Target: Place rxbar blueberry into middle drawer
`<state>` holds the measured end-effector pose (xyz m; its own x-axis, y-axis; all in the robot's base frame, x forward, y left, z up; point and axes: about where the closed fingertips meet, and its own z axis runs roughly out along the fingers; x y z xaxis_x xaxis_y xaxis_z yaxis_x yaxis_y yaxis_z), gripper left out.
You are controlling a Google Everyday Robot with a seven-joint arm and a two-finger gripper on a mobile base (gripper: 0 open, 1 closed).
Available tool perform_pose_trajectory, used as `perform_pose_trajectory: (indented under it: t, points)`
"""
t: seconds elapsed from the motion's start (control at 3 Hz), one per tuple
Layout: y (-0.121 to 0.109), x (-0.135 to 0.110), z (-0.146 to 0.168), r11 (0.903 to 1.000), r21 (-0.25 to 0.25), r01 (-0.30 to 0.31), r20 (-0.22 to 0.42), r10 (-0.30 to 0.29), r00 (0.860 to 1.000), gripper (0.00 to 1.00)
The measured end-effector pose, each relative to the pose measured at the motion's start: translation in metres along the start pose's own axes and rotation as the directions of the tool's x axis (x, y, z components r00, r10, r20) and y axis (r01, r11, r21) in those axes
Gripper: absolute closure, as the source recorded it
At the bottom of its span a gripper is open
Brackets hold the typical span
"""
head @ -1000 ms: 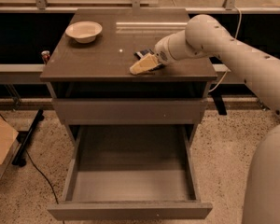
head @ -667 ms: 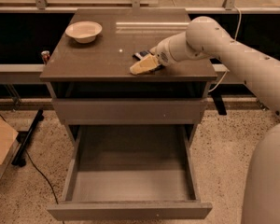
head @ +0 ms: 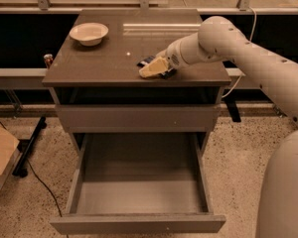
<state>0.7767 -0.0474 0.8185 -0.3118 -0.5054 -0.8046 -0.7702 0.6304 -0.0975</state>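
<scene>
The rxbar blueberry (head: 146,61) is a small dark bar lying flat on the cabinet top, right of the middle; both its ends show beside the gripper. My gripper (head: 154,68) is down on the cabinet top right over the bar, and the white arm reaches in from the right. The middle drawer (head: 139,187) is pulled far out below, as wide as the cabinet, with a bare grey floor and nothing in it.
A white bowl (head: 89,32) stands at the cabinet top's back left. A shallower drawer front (head: 139,118) sits shut above the open drawer. A cardboard box (head: 0,155) and a black cable (head: 39,182) lie on the floor to the left.
</scene>
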Motion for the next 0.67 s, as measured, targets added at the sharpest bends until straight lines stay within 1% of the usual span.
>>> perform_pose_trajectory:
  t: [0.33, 0.67]
  points:
    - [-0.0002, -0.0017, -0.0012, 1.0, 0.0, 0.0, 0.0, 0.0, 1.0, 1.0]
    - [-0.0004, -0.0039, -0.0029, 1.0, 0.0, 0.0, 0.0, 0.0, 1.0, 1.0]
